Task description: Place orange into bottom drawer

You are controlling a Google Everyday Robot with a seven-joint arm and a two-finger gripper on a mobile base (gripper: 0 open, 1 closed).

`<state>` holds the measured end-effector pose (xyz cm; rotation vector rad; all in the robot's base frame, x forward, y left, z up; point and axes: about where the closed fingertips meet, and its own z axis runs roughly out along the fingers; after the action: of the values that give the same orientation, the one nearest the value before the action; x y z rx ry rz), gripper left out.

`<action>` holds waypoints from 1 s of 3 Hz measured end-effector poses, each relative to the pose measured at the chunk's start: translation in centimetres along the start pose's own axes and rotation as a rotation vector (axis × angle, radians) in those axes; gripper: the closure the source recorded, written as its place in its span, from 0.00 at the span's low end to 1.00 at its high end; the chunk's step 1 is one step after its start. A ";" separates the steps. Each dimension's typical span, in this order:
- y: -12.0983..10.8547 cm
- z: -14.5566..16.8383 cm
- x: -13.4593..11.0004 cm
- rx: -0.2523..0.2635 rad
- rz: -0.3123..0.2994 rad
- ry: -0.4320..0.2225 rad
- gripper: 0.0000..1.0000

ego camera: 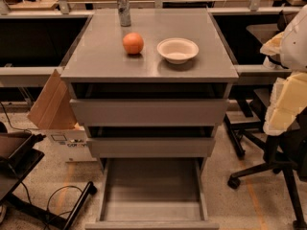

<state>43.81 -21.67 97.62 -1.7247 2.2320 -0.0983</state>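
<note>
Fingers [288, 104] held at the right edge, spread not discernible.
The orange [133, 43] is seen on the table [105, 56] beside a white bowl [177, 50]; the bottom drawer [152, 186] is pulled open.

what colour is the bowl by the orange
Plain white, in the camera view; the bowl sits beside the orange. The gripper is at the right edge.

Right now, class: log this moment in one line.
orange: on cabinet top | bottom drawer: open, empty | gripper: right edge, apart from orange
</note>
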 end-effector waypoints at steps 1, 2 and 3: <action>0.0 0.0 0.0 0.000 0.000 0.000 0.00; -1.3 0.8 -0.8 0.001 0.006 -0.041 0.00; -5.3 4.3 -4.3 -0.001 0.018 -0.206 0.00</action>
<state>50.91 -18.41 95.72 -1.6343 2.0967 0.0811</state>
